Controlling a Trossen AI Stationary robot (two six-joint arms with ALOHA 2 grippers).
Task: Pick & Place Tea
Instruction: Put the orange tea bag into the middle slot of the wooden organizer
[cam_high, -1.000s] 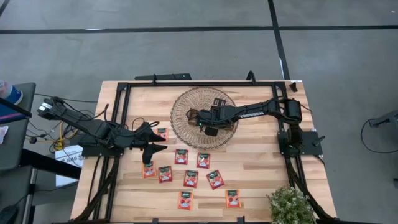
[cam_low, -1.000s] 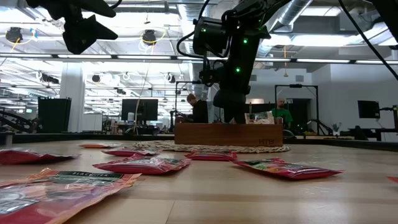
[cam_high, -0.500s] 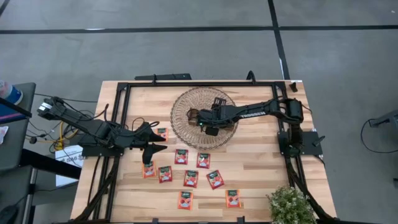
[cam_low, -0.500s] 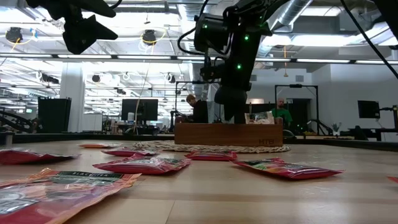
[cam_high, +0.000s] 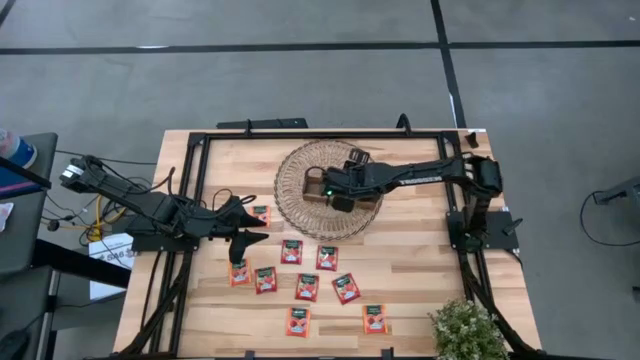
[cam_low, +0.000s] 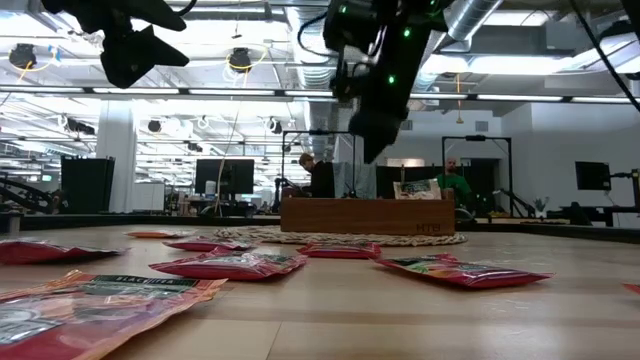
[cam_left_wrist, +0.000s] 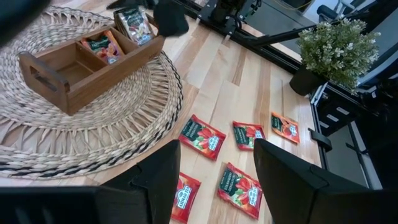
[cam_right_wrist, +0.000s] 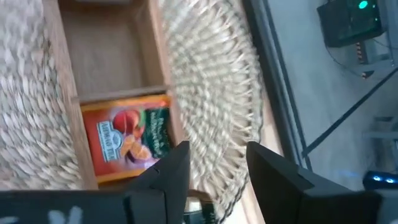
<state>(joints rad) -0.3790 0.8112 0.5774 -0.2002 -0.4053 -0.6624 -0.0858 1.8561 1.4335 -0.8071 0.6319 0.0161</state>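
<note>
Inside the tray's (cam_right_wrist: 65, 68) middle compartment, a sachet (cam_right_wrist: 127, 140) lies flat.

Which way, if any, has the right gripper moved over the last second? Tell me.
Yes. The right gripper has risen: in the low view it now hangs well clear above the wooden tray, where before it reached down to the tray's top edge.
</note>
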